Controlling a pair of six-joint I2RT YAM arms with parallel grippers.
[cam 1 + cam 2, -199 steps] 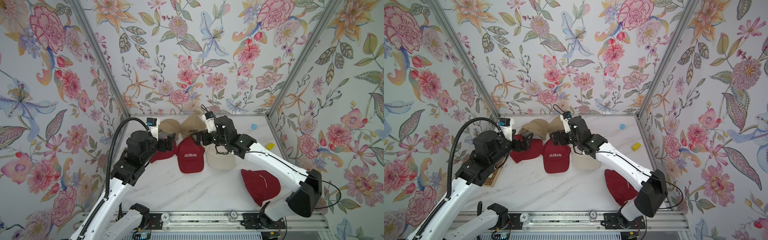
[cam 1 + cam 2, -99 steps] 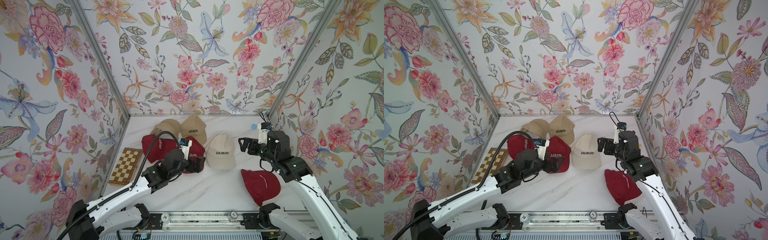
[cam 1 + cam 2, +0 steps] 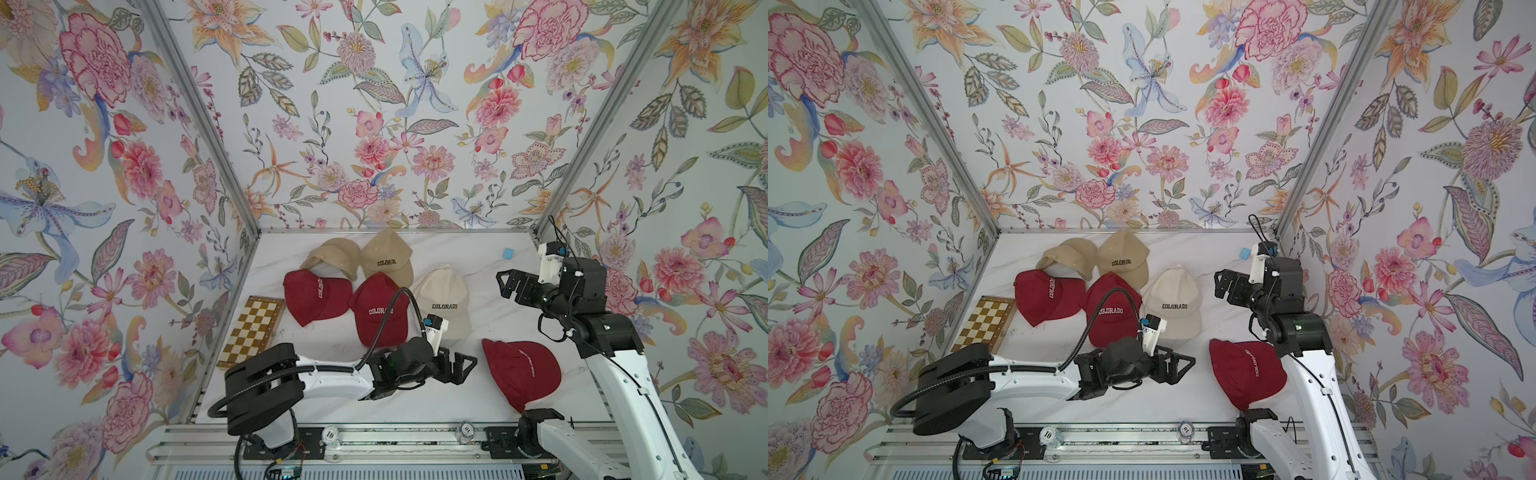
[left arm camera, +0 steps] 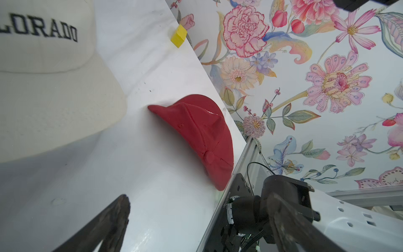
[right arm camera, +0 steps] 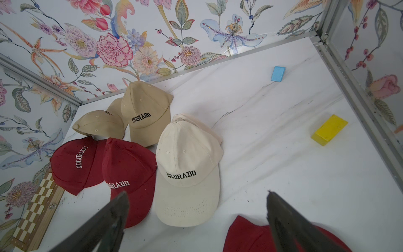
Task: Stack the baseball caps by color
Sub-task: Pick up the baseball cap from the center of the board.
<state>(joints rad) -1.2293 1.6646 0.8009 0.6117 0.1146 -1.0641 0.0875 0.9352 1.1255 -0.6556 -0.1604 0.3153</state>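
The cream cap (image 5: 187, 170) is lying just beside a red cap (image 5: 128, 165), tan caps (image 5: 144, 117) sitting nearer the wall (image 5: 130, 32); the right gripper (image 5: 196, 193) is hanging spread wide, empty.

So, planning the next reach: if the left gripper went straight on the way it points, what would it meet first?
Likely the lone dark red cap just ahead of it, though depth is unclear.

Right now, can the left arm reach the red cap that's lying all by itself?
Probably yes. The left gripper is open and points toward the lone red cap, which lies close in front of it, with only a bare strip of table between them.
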